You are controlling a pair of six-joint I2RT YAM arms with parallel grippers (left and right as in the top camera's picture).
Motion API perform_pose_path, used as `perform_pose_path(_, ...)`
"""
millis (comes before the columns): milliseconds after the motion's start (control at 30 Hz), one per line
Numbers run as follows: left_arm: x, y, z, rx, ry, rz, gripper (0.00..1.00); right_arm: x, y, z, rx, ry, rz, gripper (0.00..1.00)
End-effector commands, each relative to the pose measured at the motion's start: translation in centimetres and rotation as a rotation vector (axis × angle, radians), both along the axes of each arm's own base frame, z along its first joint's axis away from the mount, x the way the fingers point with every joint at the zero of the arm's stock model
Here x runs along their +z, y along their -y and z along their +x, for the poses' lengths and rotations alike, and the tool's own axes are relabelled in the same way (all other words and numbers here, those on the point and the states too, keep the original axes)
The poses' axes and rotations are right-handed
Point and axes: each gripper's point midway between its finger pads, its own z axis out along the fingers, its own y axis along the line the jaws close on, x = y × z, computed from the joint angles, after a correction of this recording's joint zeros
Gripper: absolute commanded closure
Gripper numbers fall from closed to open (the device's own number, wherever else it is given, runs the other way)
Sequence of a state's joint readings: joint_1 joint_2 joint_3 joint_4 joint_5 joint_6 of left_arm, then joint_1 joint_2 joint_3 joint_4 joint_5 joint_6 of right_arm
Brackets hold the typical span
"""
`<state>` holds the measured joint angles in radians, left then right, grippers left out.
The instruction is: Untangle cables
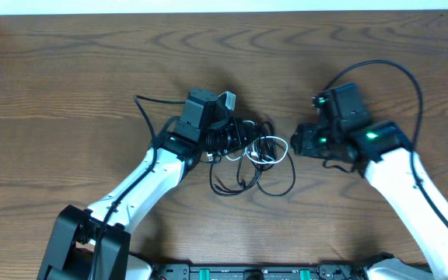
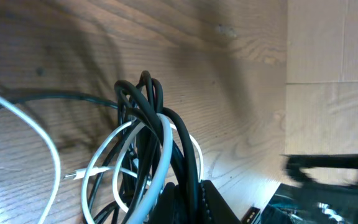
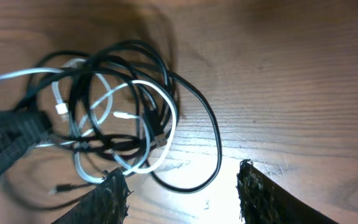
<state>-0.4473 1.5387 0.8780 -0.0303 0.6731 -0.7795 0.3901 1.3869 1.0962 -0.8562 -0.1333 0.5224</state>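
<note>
Left pincer (image 1: 225,137) clamped on one of the cables (image 1: 264,152), black and white tangled, above the surface (image 1: 92,62). Right pincer (image 3: 182,177) wide, empty, just beside them.

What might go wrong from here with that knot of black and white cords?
1. The left gripper seems to clamp a single strand of the cables. Pulling on it may tighten the tangle rather than loosen it.
2. The right gripper is open, with black and white loops near its fingers. Closing there may catch just one loop and drag the whole bundle, or miss.
</note>
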Motion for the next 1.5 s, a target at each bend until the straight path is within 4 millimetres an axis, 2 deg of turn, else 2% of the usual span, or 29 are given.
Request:
perform_pose_path(0,1.2,0.2,0.3,-0.013,0.064,-0.004,0.93,-2.3,-0.8,0.3,-0.050,-0.042,-0.046,0.46)
perform_pose_path(100,2.2,0.2,0.2,-0.012,0.087,-0.015,0.93,-4.3,-1.8,0.1,-0.034,-0.086,-0.080,0.47)
perform_pose_path(200,3.6,0.1,0.1,-0.013,0.121,-0.032,0.92,-6.7,-1.0,-0.1,-0.078,-0.132,-0.171,0.47)
perform_pose_path(300,6.1,0.0,-0.4,-0.021,0.175,-0.066,0.92,-8.8,0.4,0.0,-0.110,-0.172,-0.256,0.50)
perform_pose_path(367,8.0,-0.2,-0.9,-0.022,0.220,-0.084,0.93,-9.5,2.1,0.3,-0.151,-0.180,-0.326,0.54)
perform_pose_path(467,10.8,-1.1,-1.8,-0.042,0.333,-0.085,0.93,-9.3,6.2,0.6,-0.268,-0.174,-0.451,0.56)
perform_pose_path(533,12.1,-2.6,-2.2,-0.023,0.391,-0.060,0.92,-8.7,9.0,0.6,-0.338,-0.180,-0.512,0.58)
perform_pose_path(600,12.7,-5.0,-1.9,0.059,0.422,-0.002,0.93,-8.4,11.8,0.4,-0.406,-0.202,-0.552,0.60)
perform_pose_path(700,13.3,-9.1,-1.4,0.212,0.436,0.084,0.93,-8.3,15.8,-0.4,-0.510,-0.265,-0.575,0.62)
perform_pose_path(867,14.0,-13.1,-1.3,0.341,0.448,0.137,0.92,-8.3,20.0,-0.9,-0.619,-0.314,-0.567,0.63)
perform_pose_path(1033,13.6,-14.4,-1.0,0.382,0.435,0.164,0.92,-8.3,23.0,-1.6,-0.708,-0.345,-0.553,0.61)
perform_pose_path(1200,12.7,-14.6,-0.6,0.371,0.426,0.201,0.92,-8.3,25.2,-2.4,-0.749,-0.377,-0.536,0.60)
perform_pose_path(1367,11.5,-16.4,0.4,0.459,0.405,0.283,0.92,-8.5,27.1,-3.3,-0.833,-0.403,-0.490,0.51)
perform_pose_path(1433,11.1,-17.5,0.6,0.525,0.381,0.316,0.92,-8.8,27.0,-3.3,-0.847,-0.418,-0.423,0.51)
perform_pose_path(1467,10.9,-17.9,0.6,0.553,0.365,0.324,0.93,-9.2,26.2,-2.9,-0.807,-0.419,-0.352,0.53)
